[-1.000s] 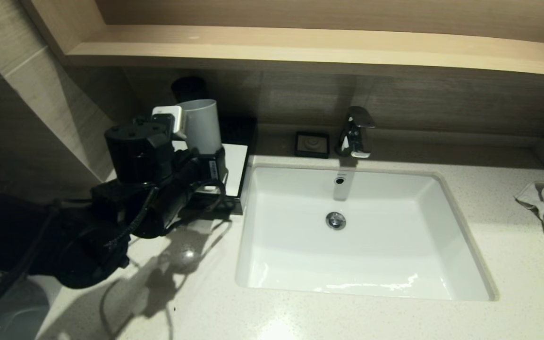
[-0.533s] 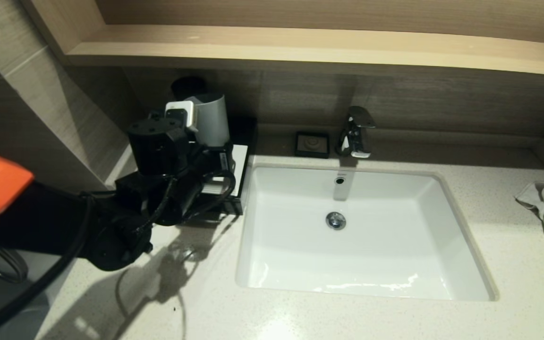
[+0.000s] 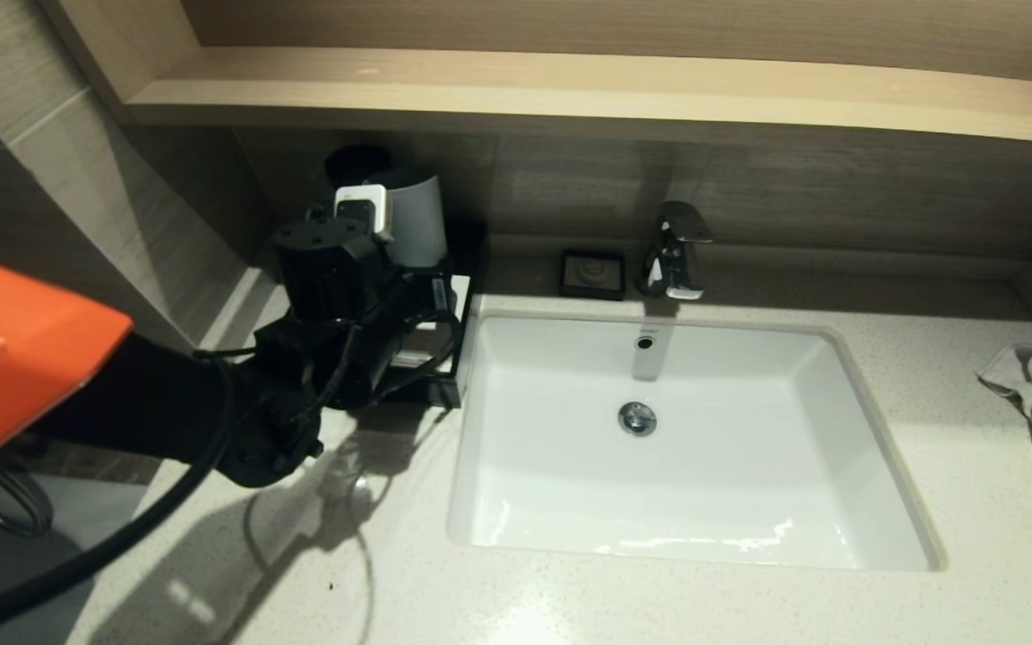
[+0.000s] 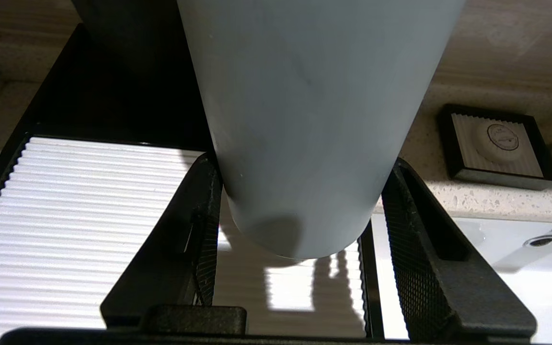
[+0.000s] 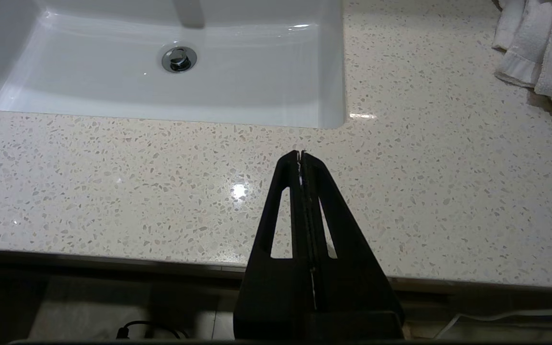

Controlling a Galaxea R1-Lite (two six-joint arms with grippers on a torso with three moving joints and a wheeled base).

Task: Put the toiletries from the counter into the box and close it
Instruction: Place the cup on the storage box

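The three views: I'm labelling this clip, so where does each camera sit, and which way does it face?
Head view: high on the robot, looking down at the sink; left arm shows.
Left wrist view: behind the left gripper, shut on the grey cup above the ribbed tray.
Right wrist view: behind the shut right gripper, over the counter.
Shared: all three show the sink.

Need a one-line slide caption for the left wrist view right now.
Left gripper grips a grey cup above the black tray's ribbed white liner; soap dish beside the sink.
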